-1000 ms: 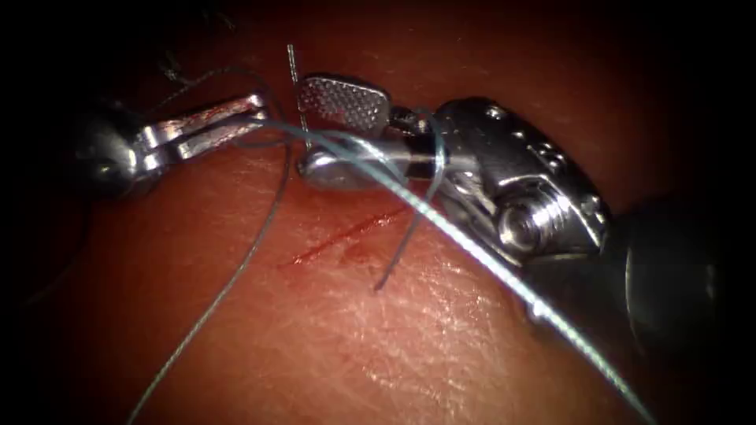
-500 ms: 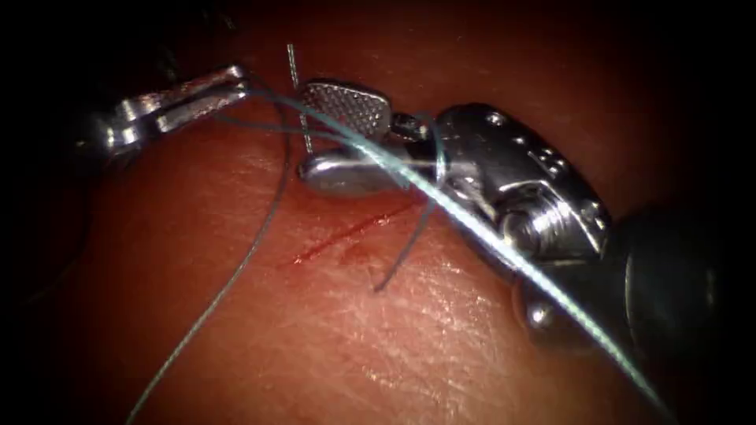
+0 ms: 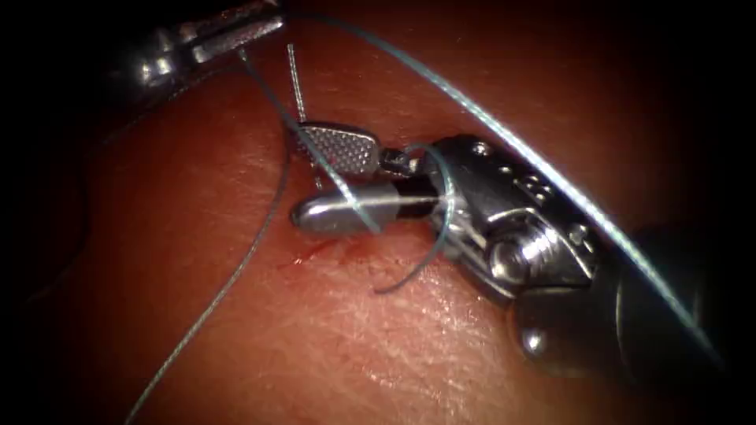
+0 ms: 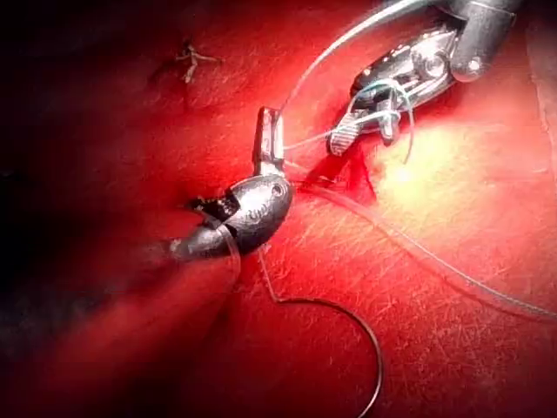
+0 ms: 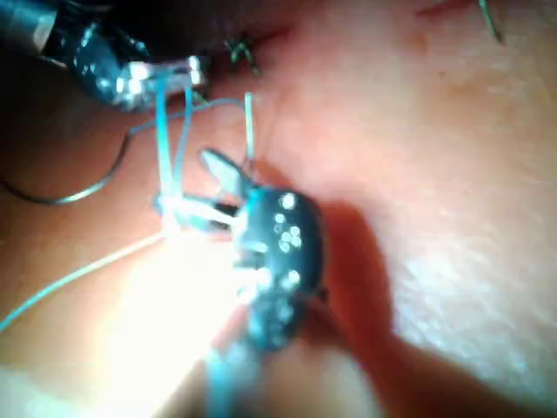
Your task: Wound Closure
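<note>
One broad slab of tissue (image 3: 331, 354) lies under everything. Next in bulk is the right tool (image 3: 303, 177), coming in low over the cut with its two jaws spread apart and gripping nothing; thread (image 3: 488, 126) is looped around them and around the neck behind them. The left tool (image 3: 268, 22) sits well up and to the left of the cut, its jaws clamped together on the thread, which runs from there in a long taut line over the right tool's wrist. Another strand trails down across the tissue left of the cut. In the left wrist view, what looks like the needle (image 4: 370, 366) lies loose on the tissue near the left tool, a thin dark curve held by neither tool; I cannot tell whether its point is in the tissue. The cut (image 3: 311, 252) is a short red line, partly hidden under the right tool's lower jaw. A short thread end (image 3: 294, 71) stands upright behind the upper jaw's tip, untouched.
</note>
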You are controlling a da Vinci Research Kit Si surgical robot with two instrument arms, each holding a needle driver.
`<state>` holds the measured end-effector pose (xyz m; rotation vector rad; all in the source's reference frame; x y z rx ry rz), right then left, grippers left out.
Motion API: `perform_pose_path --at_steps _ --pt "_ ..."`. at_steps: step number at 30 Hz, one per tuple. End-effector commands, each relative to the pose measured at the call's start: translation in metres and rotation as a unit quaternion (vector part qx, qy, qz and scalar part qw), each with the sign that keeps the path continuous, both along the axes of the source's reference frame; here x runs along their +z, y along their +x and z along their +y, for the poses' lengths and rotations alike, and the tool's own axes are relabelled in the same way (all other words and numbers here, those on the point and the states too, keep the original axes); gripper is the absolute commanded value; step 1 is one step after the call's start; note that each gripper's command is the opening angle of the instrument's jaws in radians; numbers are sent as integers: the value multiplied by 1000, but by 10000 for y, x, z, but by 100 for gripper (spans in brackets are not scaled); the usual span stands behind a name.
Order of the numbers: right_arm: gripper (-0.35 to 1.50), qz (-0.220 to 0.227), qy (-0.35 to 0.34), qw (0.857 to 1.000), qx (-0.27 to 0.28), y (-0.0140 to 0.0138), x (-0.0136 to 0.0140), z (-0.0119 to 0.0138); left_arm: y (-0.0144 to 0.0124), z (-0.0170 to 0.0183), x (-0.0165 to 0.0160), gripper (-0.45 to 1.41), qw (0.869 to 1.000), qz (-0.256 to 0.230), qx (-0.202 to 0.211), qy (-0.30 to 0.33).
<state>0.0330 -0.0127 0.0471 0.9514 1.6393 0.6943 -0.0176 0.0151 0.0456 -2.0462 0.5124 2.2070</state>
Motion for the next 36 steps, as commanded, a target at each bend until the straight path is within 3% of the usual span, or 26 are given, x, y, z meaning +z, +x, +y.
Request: perform_pose_path --at_steps 1,21,36 --pt "62 3 3 1000 -5 9 3 -8 -6 0 9 -45 1000 0 0 0" --pt "57 39 9 999 -20 12 -16 -10 -17 -1 58 -45 1000 6 5 -16" --pt "52 67 29 997 35 6 -23 12 -21 -12 60 -45 1000 6 4 -14"
